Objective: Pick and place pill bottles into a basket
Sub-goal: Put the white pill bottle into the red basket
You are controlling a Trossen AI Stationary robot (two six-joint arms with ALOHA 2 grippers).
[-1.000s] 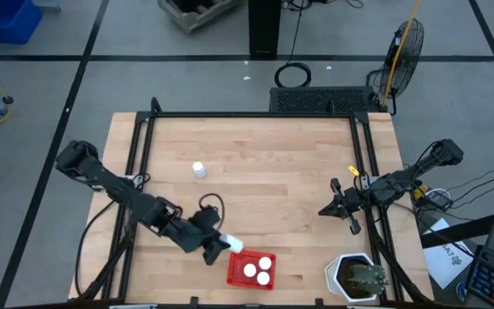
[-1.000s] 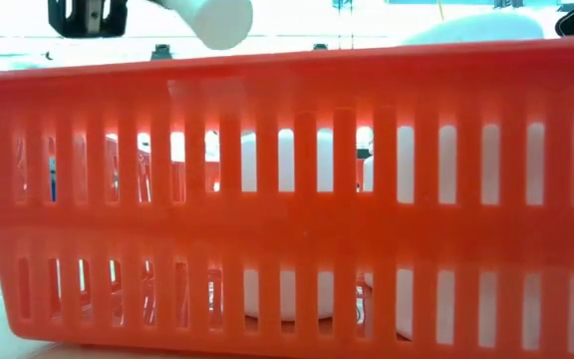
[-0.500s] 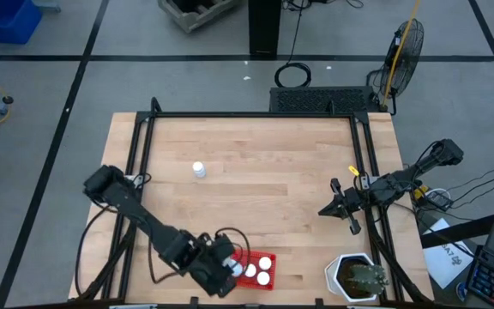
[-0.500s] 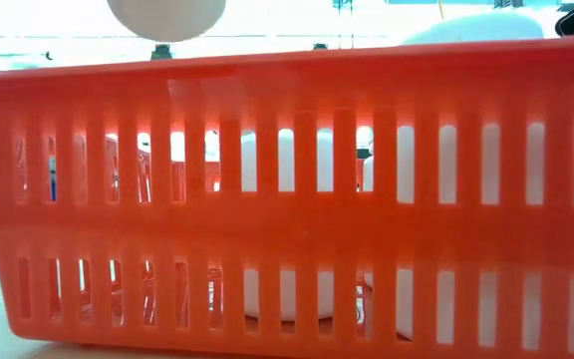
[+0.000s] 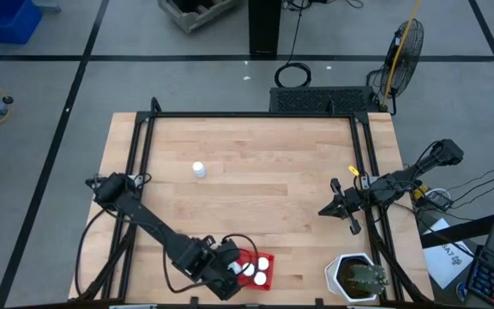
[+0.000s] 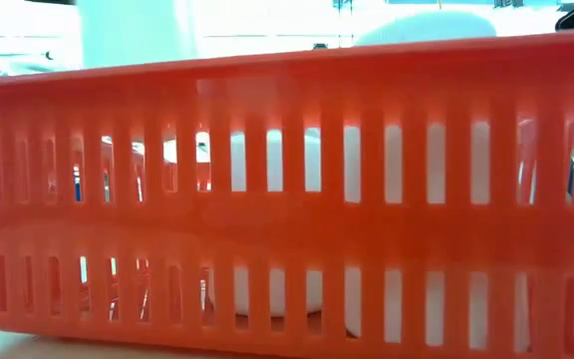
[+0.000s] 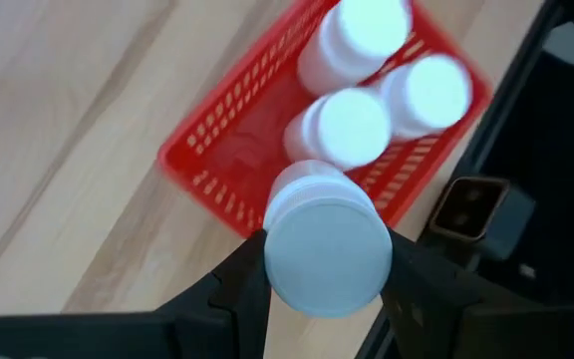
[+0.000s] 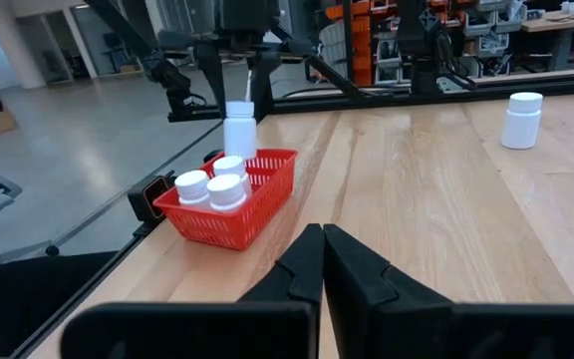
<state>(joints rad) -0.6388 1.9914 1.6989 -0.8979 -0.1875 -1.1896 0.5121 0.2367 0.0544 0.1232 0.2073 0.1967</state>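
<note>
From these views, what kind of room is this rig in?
Likely a robotics lab or workshop. Past the wooden table, the floor is bare gray concrete marked with black tape lines, a fan stands nearby, and the right wrist view shows racks of orange storage bins behind.

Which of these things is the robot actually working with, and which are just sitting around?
In use:
left gripper holding a pill bottle
red basket
three bottles in the basket
lone bottle on the table

Just lying about:
potted plant
fan
right gripper, idle
</note>
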